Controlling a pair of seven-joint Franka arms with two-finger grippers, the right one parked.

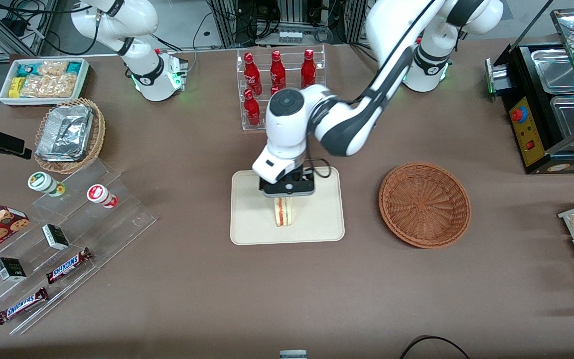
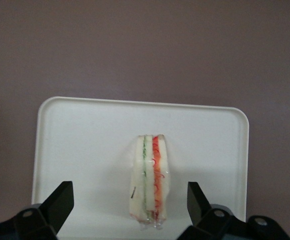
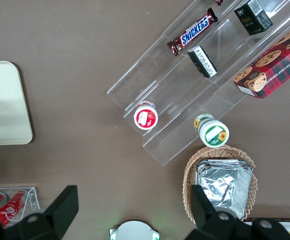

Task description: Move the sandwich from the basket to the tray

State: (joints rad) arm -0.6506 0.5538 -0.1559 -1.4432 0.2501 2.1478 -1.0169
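From the front, the sandwich [image 1: 283,211] stands on its edge on the tray [image 1: 252,224], about the tray's middle, and the gripper [image 1: 287,192] hangs directly above it at its 12 o'clock. The basket [image 1: 424,204], at the tray's 3 o'clock and well apart from it, holds nothing visible. On the left wrist camera the fingers [image 2: 60,202] are spread wide, each standing clear of the sandwich [image 2: 150,182], which rests on the tray [image 2: 85,150] with its green and red layers showing. The parked arm's camera catches only a corner of the tray [image 3: 5,100]. The delivery looks done; what remains is probably lifting the arm away.
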